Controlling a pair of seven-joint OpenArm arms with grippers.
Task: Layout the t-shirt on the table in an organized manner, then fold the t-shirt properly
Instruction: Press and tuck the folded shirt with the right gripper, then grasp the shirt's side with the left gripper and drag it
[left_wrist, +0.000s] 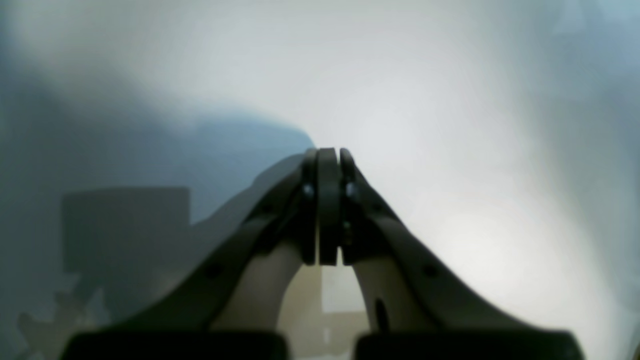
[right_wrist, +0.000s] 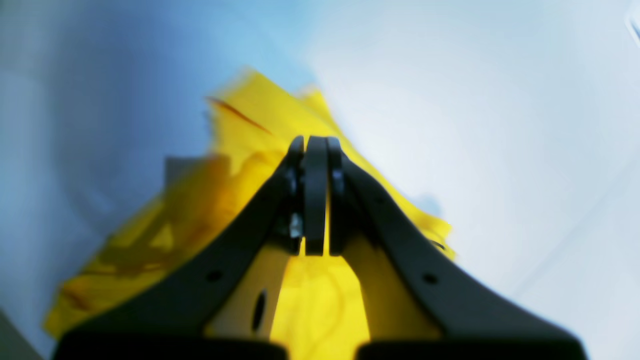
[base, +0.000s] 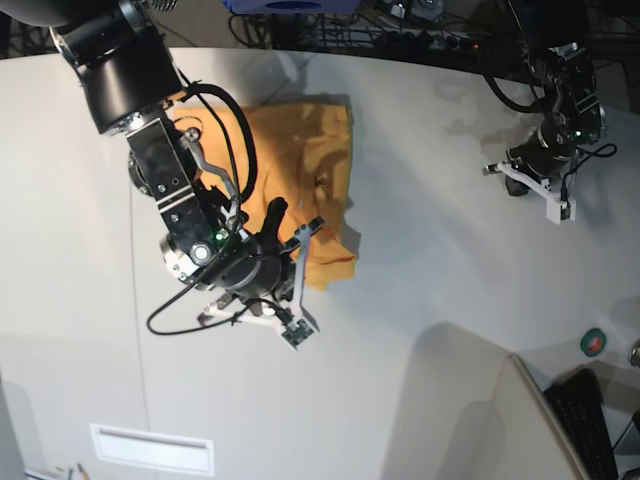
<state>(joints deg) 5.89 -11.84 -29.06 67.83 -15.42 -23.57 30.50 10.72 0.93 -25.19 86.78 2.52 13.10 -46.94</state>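
Observation:
The light orange t-shirt (base: 300, 150) lies crumpled on the table (base: 430, 280), left of centre towards the far edge. In the right wrist view it looks yellow (right_wrist: 310, 300) and bunched in folds. My right gripper (base: 275, 212) hovers over the shirt's near edge. In its own view (right_wrist: 316, 140) the jaws are shut, with no cloth visible between them. My left gripper (base: 520, 183) is far to the right, over bare table and away from the shirt. In its own view (left_wrist: 327, 150) it is shut and empty, with only the pale tabletop (left_wrist: 450, 125) beyond it.
A thin dark seam (base: 135, 330) runs down the table's left side. A white label plate (base: 150, 448) sits near the front edge. A small round roll (base: 593, 343) and a keyboard (base: 585, 420) are at the right. Cables (base: 400, 35) line the far edge.

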